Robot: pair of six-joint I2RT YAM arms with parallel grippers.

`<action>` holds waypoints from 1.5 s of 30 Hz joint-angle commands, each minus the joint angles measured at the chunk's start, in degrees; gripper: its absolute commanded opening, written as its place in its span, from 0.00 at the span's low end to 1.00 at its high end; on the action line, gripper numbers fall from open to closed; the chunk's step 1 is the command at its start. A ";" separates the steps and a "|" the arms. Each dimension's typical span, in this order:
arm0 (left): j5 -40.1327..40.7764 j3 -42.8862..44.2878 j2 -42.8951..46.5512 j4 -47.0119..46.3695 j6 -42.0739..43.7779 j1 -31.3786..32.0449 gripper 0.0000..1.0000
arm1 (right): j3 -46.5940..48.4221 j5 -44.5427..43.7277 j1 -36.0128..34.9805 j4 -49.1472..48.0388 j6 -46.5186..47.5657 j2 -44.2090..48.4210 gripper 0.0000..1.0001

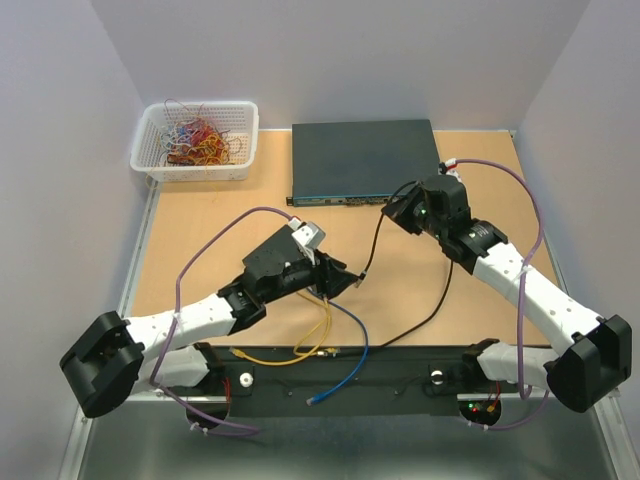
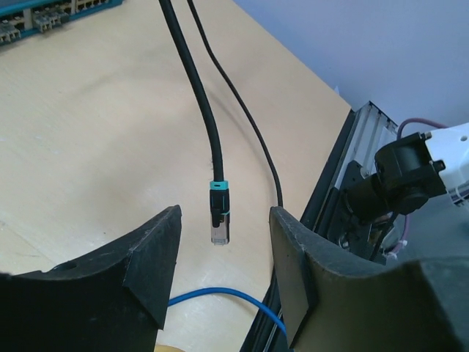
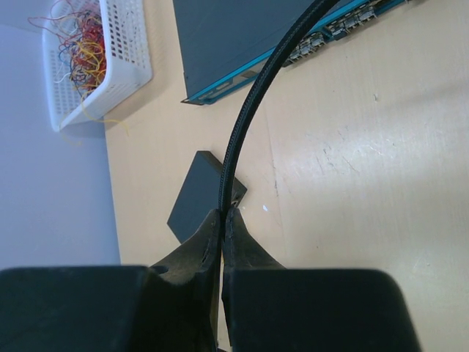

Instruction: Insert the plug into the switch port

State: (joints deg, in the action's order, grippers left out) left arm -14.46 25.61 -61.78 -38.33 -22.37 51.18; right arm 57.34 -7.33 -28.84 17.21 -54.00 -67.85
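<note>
Left gripper [image 2: 224,218] spread wide, holding nothing. The plug [image 2: 219,229], clear tip with a teal collar, sits in the gap between its fingers and touches neither. It hangs in the air, clear of the table [image 3: 352,161]. Right gripper [image 3: 223,220] pinched tight on the black cable [image 3: 245,125], up the line from the plug. Small black box [image 3: 196,196] lies flat on the table just beneath that cable, apart from the big rack switch [image 3: 227,37]; its port row too small to make out. Judged step: taking hold of the plug, not yet seated. Next move calls for closing squarely on the plug body, then lining its tip with a port on the box edge.
</note>
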 commanded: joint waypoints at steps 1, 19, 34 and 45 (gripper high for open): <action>-2.94 -0.47 -1.76 -6.32 0.93 0.24 0.60 | 2.51 1.44 0.45 -3.85 -0.14 1.67 0.00; -6.90 -1.52 -9.06 -9.66 0.22 0.59 0.53 | 3.13 2.50 0.63 -4.38 -0.14 1.94 0.00; -8.74 -0.38 -11.00 -10.01 -0.13 1.29 0.13 | 2.34 2.94 0.63 -4.56 -0.23 2.11 0.00; 4.05 9.27 -4.06 22.55 3.49 2.08 0.00 | 7.61 17.15 0.63 -1.30 28.21 4.46 0.58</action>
State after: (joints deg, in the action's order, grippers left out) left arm -18.00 29.34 -68.99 -29.67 -20.64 52.21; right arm 59.88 1.37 -28.51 17.37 -41.15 -67.24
